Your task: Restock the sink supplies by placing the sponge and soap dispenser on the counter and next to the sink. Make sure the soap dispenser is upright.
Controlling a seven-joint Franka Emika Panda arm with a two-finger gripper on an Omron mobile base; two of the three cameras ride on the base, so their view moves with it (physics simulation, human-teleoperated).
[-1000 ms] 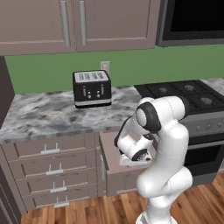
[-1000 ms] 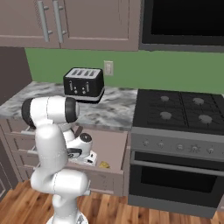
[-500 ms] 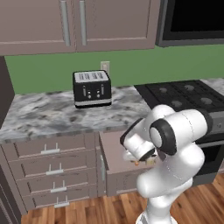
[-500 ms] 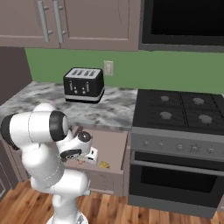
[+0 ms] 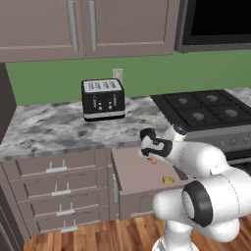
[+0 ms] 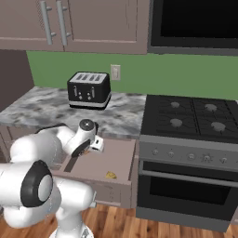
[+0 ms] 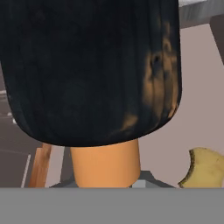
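So my hand [image 5: 153, 156] is down over the open drawer [image 5: 139, 172], just below the front edge of the marbled surface [image 5: 54, 130]. In the hand view the soap dispenser [image 7: 94, 78] sits right up against the camera: big dark body with orange-brown patches down the right side, plain orange neck below it running toward my fingertips. Looks like I've got it pinched, but the fingers themselves are hidden behind the bottle, so I honestly can't tell how wide or tight the hand is. In the left base view there's a little orange bit [image 5: 154, 160] poking out under the hand, which matches.

The sponge [image 5: 168, 180] is lying on the drawer floor near the front right corner, apart from the hand. Same yellowish chunk shows in the right base view [image 6: 111, 175] and at the lower right of the hand view [image 7: 205, 168].

Up on the surface there's a black toaster [image 5: 102, 99] against the green wall, well apart from the hand. The stove [image 6: 193, 118] sits right beside the drawer, with cabinets [image 5: 88, 27] overhead.
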